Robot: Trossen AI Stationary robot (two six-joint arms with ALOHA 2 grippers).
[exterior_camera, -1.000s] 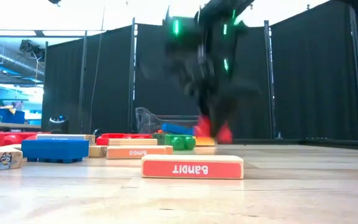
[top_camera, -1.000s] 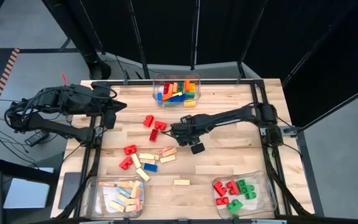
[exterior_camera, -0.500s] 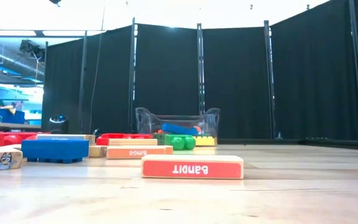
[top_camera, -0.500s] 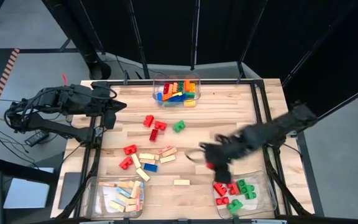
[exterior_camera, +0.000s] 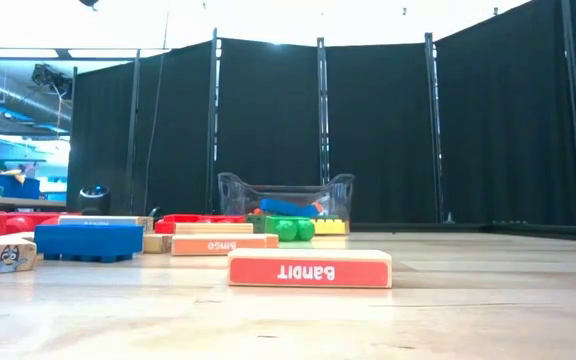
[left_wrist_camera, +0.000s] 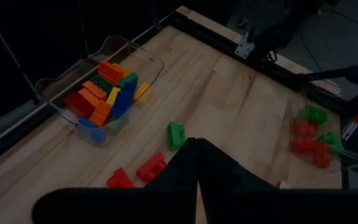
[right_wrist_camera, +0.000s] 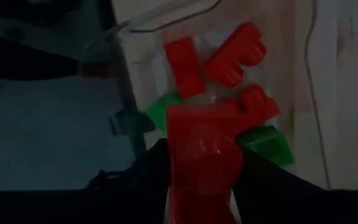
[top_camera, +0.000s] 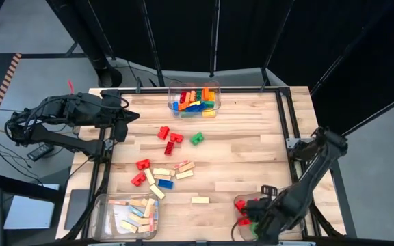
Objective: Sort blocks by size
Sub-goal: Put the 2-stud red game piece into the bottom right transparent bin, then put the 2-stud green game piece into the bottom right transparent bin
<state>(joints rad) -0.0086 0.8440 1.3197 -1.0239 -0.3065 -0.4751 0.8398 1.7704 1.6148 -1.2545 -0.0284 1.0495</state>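
The left claw [top_camera: 123, 124] stays clenched and empty at the tabletop's [top_camera: 252, 137] left edge. The right claw [top_camera: 255, 217] has swung from mid-tabletop to over the near-right bin [top_camera: 294, 217], grasping a red block [right_wrist_camera: 201, 158]; the bin's contents beneath it are partly hidden.

Pale wood table [top_camera: 252, 137], black frame along edges. Three clear plastic bins: back centre [top_camera: 194, 100], front left [top_camera: 127, 215], front right [top_camera: 296, 205]. Black curtains [exterior_camera: 268, 130] behind. Possibly remote [top_camera: 40, 151] on floor, left.

Open bare table [top_camera: 252, 147] mid-right; scattered blocks [top_camera: 163, 171] crowding left-centre, bins [top_camera: 194, 98] at far edge and near corners.
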